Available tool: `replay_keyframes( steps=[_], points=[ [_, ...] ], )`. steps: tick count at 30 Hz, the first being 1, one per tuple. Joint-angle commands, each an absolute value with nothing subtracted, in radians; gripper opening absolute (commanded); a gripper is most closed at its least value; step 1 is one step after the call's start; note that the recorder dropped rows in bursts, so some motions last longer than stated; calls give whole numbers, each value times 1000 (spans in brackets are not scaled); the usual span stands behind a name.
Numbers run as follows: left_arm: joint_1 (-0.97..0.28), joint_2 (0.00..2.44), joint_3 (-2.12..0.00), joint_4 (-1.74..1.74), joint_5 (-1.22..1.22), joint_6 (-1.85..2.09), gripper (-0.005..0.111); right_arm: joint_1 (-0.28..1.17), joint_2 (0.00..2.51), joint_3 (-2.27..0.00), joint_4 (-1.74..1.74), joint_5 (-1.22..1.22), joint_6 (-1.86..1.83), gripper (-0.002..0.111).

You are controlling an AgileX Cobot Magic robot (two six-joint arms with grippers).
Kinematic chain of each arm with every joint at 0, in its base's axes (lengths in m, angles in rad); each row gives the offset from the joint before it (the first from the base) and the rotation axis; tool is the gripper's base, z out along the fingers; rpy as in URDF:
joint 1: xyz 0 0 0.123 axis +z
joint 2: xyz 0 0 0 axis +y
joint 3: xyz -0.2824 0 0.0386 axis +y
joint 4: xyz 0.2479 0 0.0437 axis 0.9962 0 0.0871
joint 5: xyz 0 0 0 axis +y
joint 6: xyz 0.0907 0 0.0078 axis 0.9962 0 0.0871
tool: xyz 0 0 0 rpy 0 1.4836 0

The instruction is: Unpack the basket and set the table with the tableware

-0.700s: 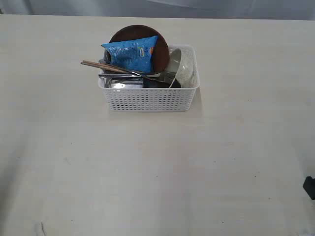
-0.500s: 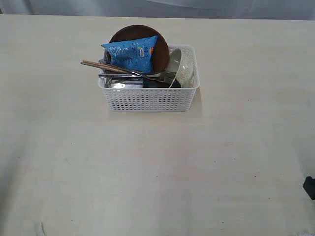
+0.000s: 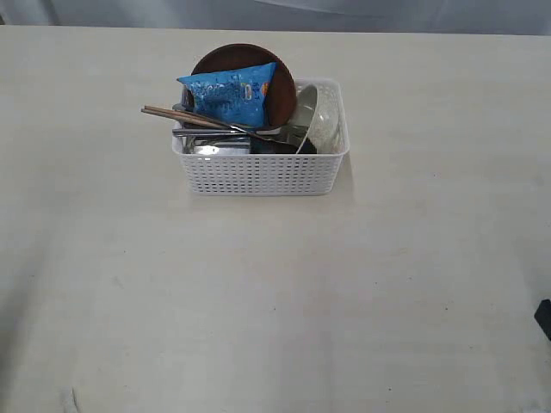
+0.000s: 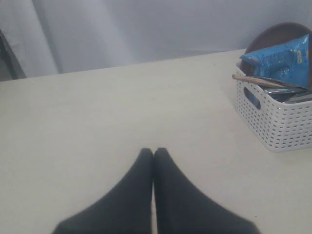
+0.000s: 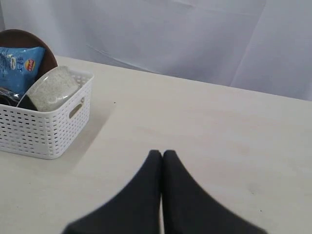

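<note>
The left claw (image 4: 153,152) is closed, its two black tapered fingers pressed tip to tip with nothing between them, and it is held well above bare pale cream table (image 3: 258,310). The right claw (image 5: 162,154) is shut and empty in the same way. Ahead of each claw, well apart from it and toward the other arm's side, stands the white lattice-sided plastic basket (image 3: 263,172), fully packed. Nearest the right claw's side of it, a pale grey-green bowl (image 5: 51,90) leans on edge against the end wall. Toward the left claw's side, wooden chopsticks (image 3: 172,114) poke out over the rim above a bundle of steel cutlery (image 3: 215,139). Behind these a round brown plate (image 3: 234,55) stands upright, with a blue snack packet (image 3: 231,93) propped across its face. Nothing is laid out on the table yet, so the task looks to be at its very start, in the approach to a first pick. The next move, as I judge it, calls for one claw to open, travel forward to the basket and come down on an exposed piece; the bowl's raised rim or the jutting chopsticks look easiest to reach.
</note>
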State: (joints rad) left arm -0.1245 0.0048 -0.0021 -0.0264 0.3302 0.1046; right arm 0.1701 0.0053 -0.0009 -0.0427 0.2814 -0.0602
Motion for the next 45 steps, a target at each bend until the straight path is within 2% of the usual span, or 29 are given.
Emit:
replay_keyframes(
  steps=[1,8,11,13,17,21,30,39,42,45],
  points=[
    [-120,0,0,-32,295,108,0,164,0,0,-50,269,-64,0],
    [-120,0,0,-535,-134,-22,0,164,0,0,-50,269,-47,0],
    [-120,0,0,-570,-326,-158,0,164,0,0,-50,267,-47,0],
    [-120,0,0,-549,-329,-247,0,164,0,0,-50,267,-47,0],
    [-120,5,-93,-440,-185,-332,0,164,0,0,-50,267,-47,0],
    [-120,120,-230,-365,-113,-336,0,164,0,0,-50,267,-47,0],
    [-120,613,-649,-262,216,-227,0,164,0,0,-50,262,-37,0],
    [-220,1153,-1054,-481,705,329,0,164,0,0,-50,260,-37,0],
    [-292,1305,-1104,-555,725,489,9,164,0,0,-50,260,-37,0],
    [-372,1421,-1127,-560,725,596,29,164,0,0,-50,260,-37,0]
  ],
)
